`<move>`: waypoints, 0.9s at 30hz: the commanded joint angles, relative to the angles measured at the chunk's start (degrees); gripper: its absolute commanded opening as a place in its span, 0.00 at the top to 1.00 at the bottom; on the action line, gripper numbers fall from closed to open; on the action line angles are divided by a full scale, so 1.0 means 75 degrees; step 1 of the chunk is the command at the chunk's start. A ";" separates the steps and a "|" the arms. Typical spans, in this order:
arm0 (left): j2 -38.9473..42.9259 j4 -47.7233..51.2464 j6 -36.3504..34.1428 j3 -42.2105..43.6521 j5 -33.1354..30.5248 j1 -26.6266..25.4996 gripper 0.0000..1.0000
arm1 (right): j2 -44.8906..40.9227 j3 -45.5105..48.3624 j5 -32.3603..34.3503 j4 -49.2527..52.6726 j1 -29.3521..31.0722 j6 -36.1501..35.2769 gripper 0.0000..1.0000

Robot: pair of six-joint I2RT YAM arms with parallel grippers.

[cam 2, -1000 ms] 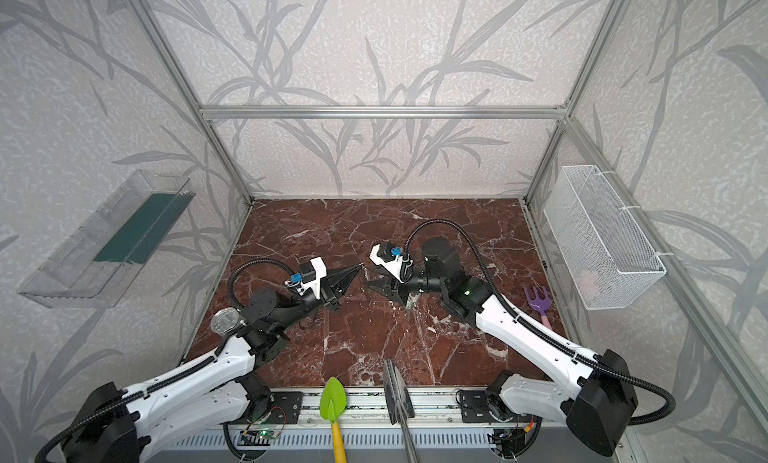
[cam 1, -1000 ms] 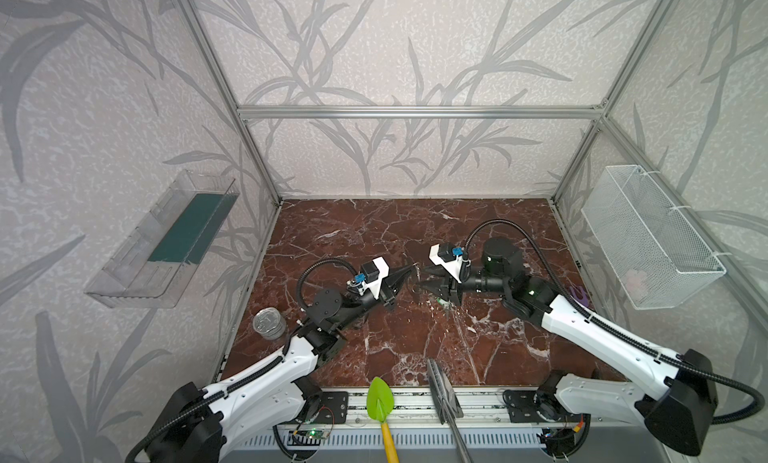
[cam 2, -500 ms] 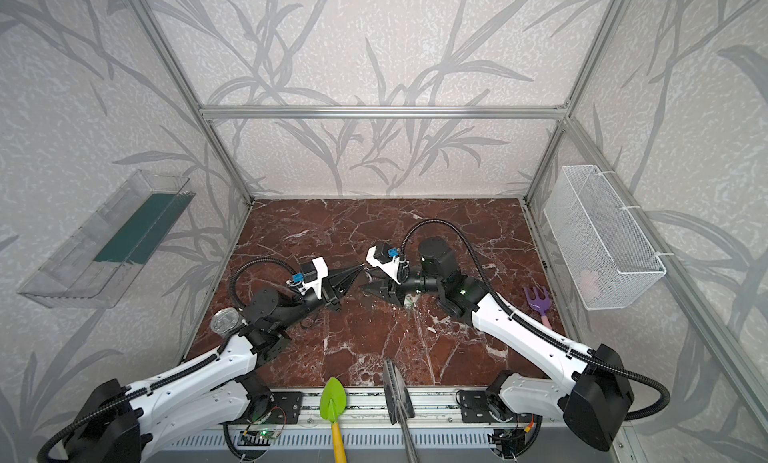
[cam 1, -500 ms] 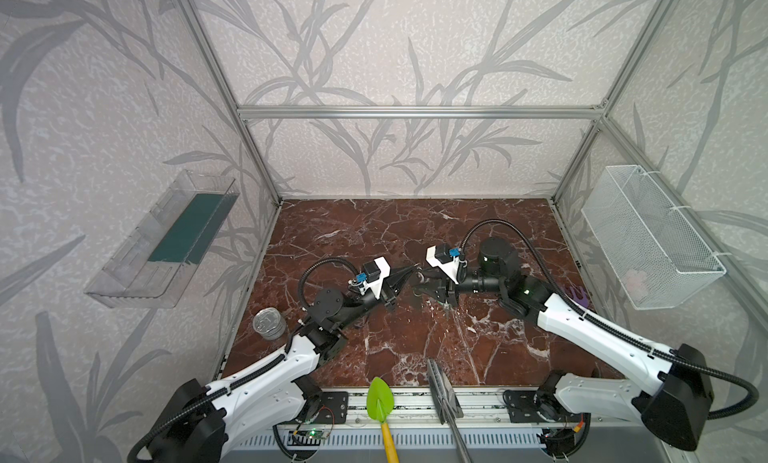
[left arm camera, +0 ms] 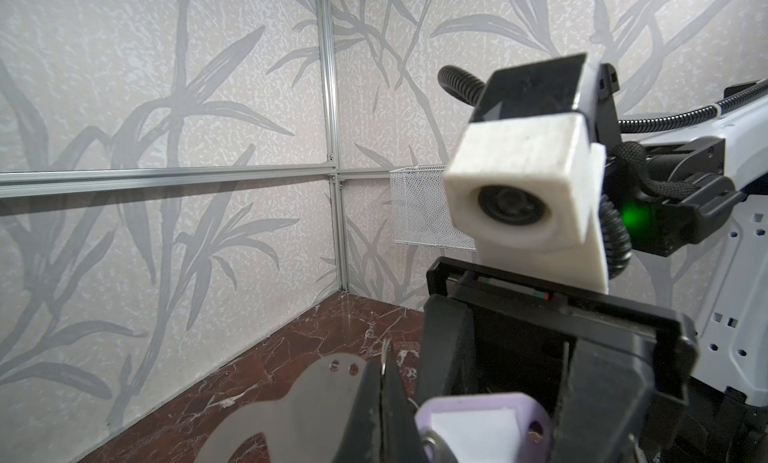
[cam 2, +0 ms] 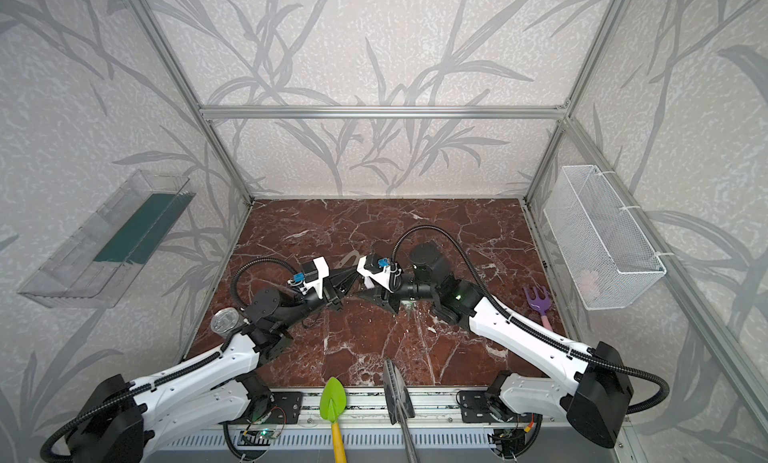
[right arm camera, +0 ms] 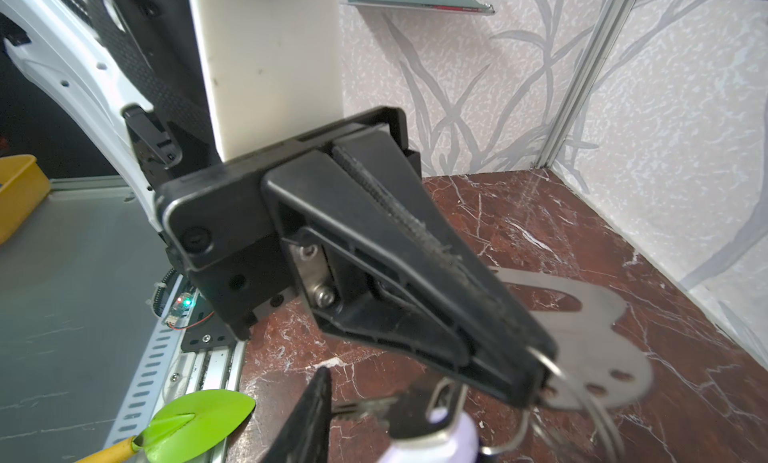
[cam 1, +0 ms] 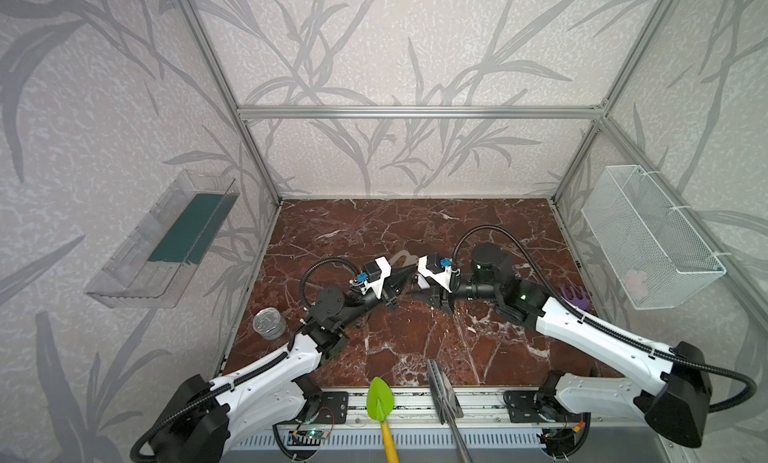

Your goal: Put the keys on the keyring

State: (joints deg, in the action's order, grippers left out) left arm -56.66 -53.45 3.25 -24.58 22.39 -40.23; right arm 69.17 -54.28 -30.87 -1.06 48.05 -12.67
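Note:
My left gripper (left arm camera: 383, 384) is shut on the keyring's thin metal ring (left arm camera: 387, 348). The ring's flat grey tag (left arm camera: 316, 402) hangs beside the fingers above the marble floor. The tag also shows in both top views (cam 1: 401, 257) (cam 2: 349, 258). My right gripper (cam 1: 413, 280) faces the left gripper (cam 1: 409, 269) tip to tip at mid-table. It holds the lilac-headed key (left arm camera: 478, 427) off the floor. In the right wrist view the key's head (right arm camera: 436, 440) is just below the left fingers (right arm camera: 415, 274), and wire loops (right arm camera: 598, 415) pass beside it. A small greenish item, probably the green key (cam 2: 409, 306), lies under the right wrist.
A silver tin can (cam 1: 269, 323) stands at the left floor edge. A purple rake (cam 1: 575, 295) lies at the right. A green trowel (cam 1: 380, 402) and a dark flat tool (cam 1: 444, 394) rest on the front rail. A wire basket (cam 1: 648, 236) and a clear shelf (cam 1: 166, 240) hang on the side walls.
My right gripper has moved left and now meets the left gripper's tips, its jaws a little narrower. The left gripper stays shut and has hardly shifted.

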 commanded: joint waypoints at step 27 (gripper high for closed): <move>0.0099 -0.0137 0.0018 0.0006 -0.0021 -0.0004 1.00 | -0.0656 0.0149 0.1243 0.0383 -0.0212 -0.0038 0.67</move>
State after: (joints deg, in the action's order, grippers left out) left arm -56.77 -53.15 3.20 -24.58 22.13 -40.23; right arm 65.06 -53.80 -21.87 1.83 47.20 -13.82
